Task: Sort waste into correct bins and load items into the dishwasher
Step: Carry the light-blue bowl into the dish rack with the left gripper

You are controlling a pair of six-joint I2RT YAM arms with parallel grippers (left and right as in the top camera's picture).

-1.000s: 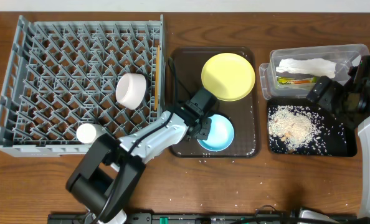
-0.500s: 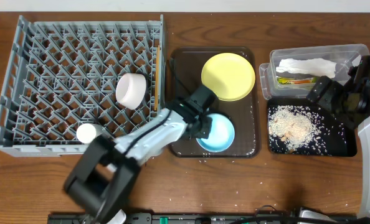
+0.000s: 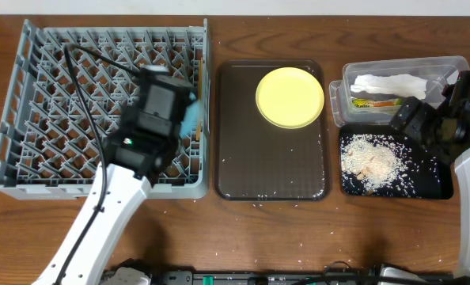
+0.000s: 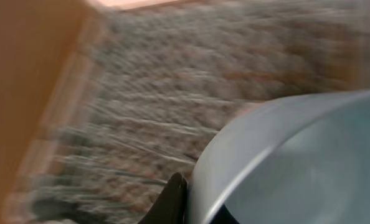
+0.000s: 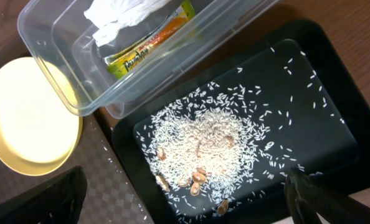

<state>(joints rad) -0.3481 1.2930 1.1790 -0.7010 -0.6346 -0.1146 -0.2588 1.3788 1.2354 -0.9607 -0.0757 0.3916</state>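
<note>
- The grey dish rack [image 3: 45, 95] is where the load goes, and this looks like the loading step.
- The brown serving tray [image 3: 267, 158] bears the yellow plate [image 3: 289, 96], not yet loaded.
- The left gripper [image 3: 178, 111], clenched on the light blue bowl [image 4: 297, 162], hangs above the rack's right side. Next, the bowl needs lowering between the pegs, then letting go.
- The right gripper [image 5: 185, 202] hovers with jaws spread, empty, above the rice [image 5: 210, 140].

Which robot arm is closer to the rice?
Right. The right fingers hover open near the black tray's edge, beside the rice. The left fingers are far off over the grey dish rack, shut on the blue bowl.
</note>
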